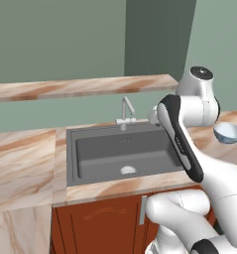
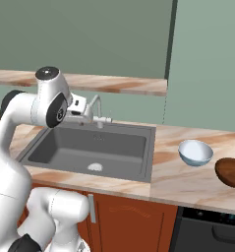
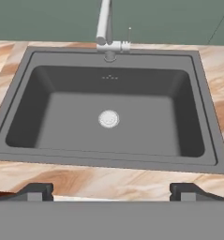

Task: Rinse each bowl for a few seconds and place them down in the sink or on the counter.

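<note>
Spanning the scene, broad marble counter (image 2: 188, 184) with reddish cabinet fronts below. At left, dark grey sink (image 3: 111, 154) sunk into it, basin bare around a round silver drain (image 3: 108, 118), rim raised on all four sides, wide open room inside. Behind the back rim, slim silver faucet (image 3: 104, 23), spout reaching forward over the basin. Above, thin marble shelf (image 2: 114, 83) on the green wall. Further right on the counter, pale blue-grey bowl (image 2: 195, 152) upright, well apart from the sink; just beside it, dark brown bowl (image 2: 230, 172) at the frame edge. Above the near rim, gripper (image 3: 111, 190) spread wide, fingertips (image 3: 36, 191) far apart, holding and touching nothing.
</note>
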Robot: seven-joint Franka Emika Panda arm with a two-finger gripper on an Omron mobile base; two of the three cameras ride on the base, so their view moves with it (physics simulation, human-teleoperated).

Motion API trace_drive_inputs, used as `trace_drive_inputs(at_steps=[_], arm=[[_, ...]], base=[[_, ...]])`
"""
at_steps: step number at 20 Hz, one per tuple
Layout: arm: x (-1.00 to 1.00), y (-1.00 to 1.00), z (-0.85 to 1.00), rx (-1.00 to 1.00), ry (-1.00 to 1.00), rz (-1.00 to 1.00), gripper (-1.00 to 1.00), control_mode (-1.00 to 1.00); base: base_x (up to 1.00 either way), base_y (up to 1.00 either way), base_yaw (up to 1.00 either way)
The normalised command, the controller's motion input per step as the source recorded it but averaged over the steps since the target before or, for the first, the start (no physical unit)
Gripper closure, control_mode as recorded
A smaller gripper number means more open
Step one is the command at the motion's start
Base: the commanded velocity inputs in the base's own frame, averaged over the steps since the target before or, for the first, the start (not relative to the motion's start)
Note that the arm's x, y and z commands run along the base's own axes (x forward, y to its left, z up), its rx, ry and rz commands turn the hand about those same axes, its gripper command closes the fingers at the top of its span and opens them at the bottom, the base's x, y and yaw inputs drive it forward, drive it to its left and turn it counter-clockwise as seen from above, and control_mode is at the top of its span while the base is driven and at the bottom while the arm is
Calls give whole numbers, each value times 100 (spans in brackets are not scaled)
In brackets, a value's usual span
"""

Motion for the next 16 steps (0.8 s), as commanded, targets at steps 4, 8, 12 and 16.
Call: trace_drive_inputs(at_steps=[4,8,12,16], arm=[[-4,-14,-16,0,-11,2,-100,-100],[0,-21,-14,1,-9,4,-100,-100],[0,-20,-18,2,-8,4,-100,-100],[5,-19,-17,3,-7,6,-100,-100]], base=[[0,0,0],[0,0,0],[0,0,0],[0,0,0]])
